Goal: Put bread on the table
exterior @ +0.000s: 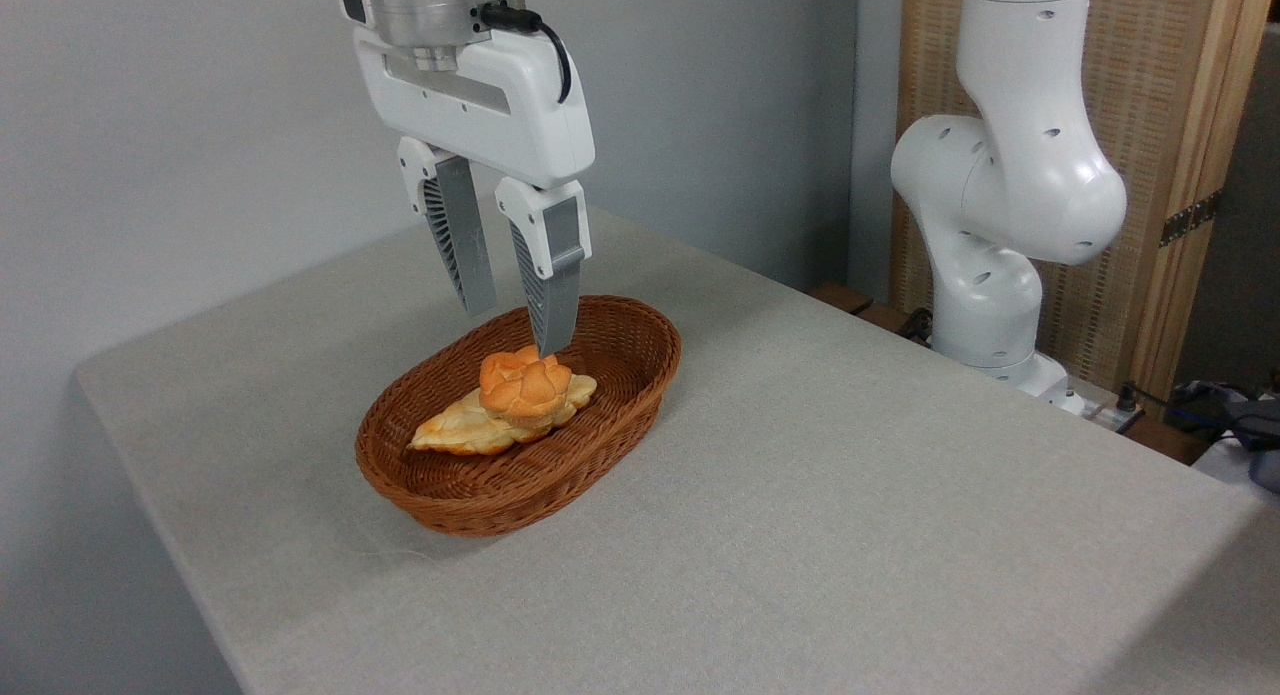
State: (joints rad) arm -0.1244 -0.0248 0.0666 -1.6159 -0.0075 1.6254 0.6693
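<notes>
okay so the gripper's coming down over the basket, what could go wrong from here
The gripper is open above the bun, and the bun lies on top of the flat loaf. Closing too low might pinch both breads, or drag the loaf along. The right fingertip looks to be near the bun's back edge, so an off-centre grasp could push the bun off the loaf. The basket wall is close; lifting sideways might snag it.

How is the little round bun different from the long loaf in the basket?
The bun is round and lumpy; the loaf is long and flatter. The bun is deeper orange, the loaf paler gold. The bun sits on top of the loaf, which lies in the basket. Both are inside the basket, below the open hand.
</notes>
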